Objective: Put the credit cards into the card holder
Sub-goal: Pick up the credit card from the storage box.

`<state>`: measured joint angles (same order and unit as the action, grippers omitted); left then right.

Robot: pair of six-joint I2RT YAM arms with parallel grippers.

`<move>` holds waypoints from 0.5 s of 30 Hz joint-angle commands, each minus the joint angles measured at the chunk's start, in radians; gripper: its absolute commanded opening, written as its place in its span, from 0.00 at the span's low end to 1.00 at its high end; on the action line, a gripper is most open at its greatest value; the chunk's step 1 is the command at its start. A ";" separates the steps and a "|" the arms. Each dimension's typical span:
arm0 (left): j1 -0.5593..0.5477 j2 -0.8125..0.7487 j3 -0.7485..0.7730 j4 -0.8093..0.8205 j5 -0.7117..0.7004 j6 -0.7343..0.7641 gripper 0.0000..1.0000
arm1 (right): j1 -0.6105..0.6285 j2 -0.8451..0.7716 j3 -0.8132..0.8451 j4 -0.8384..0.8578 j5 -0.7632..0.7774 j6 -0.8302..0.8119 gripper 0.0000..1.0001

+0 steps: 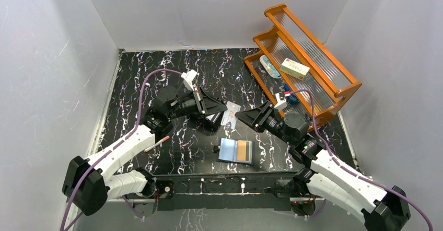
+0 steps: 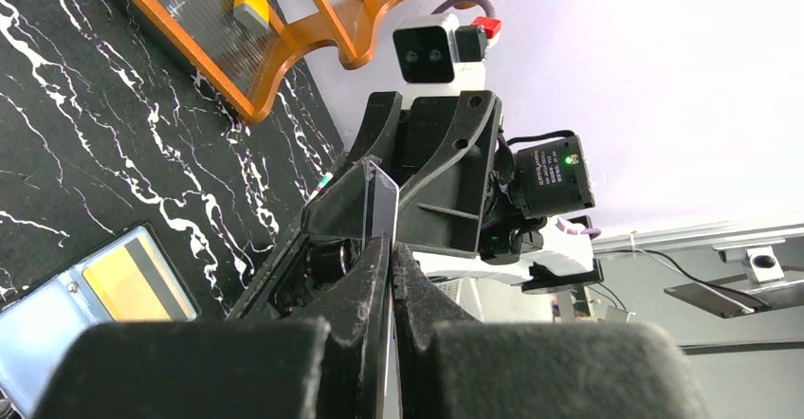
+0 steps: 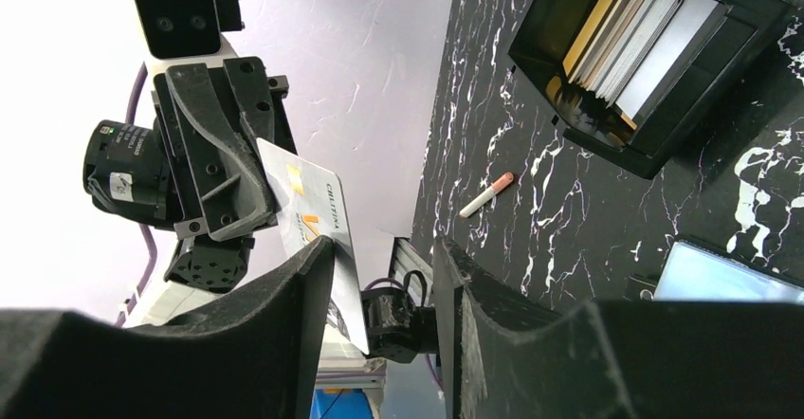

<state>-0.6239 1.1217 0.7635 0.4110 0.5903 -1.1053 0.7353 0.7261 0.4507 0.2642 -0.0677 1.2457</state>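
Right gripper (image 3: 384, 253), silver card (image 3: 308, 201), lettering unclear

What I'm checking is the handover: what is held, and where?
A silver-grey credit card, pinched at one end by the left gripper; the right gripper stands open around its other end.

- Right tool (image 3: 384, 248), fingers spread, one finger against a silver card (image 3: 318, 210).
- Left tool (image 3: 248, 182) clamps that card's far end.
- On the surface (image 3: 531, 106): box (image 3: 664, 135) with stacked cards (image 3: 626, 40), stick (image 3: 486, 194), blue-lined holder (image 3: 730, 272).
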 commanded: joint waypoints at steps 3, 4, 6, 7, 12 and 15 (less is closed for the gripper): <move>-0.002 -0.022 -0.017 0.066 0.035 -0.032 0.00 | 0.003 0.020 0.050 0.085 -0.040 -0.041 0.40; -0.002 -0.023 -0.016 0.055 0.031 -0.027 0.00 | 0.004 0.017 0.043 0.101 -0.043 -0.040 0.35; -0.002 -0.022 -0.017 0.044 0.030 -0.019 0.00 | 0.003 0.011 0.020 0.145 -0.052 -0.025 0.27; -0.003 -0.024 -0.019 0.040 0.028 -0.018 0.00 | 0.004 0.010 0.007 0.169 -0.057 -0.015 0.24; -0.004 -0.019 -0.033 0.031 0.020 -0.011 0.00 | 0.003 0.015 -0.028 0.233 -0.084 -0.001 0.00; -0.002 -0.017 -0.029 -0.014 0.008 0.010 0.20 | 0.003 0.008 -0.032 0.212 -0.096 -0.021 0.00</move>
<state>-0.6147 1.1221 0.7303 0.4126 0.5655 -1.1149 0.7341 0.7418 0.4255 0.4133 -0.1268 1.2476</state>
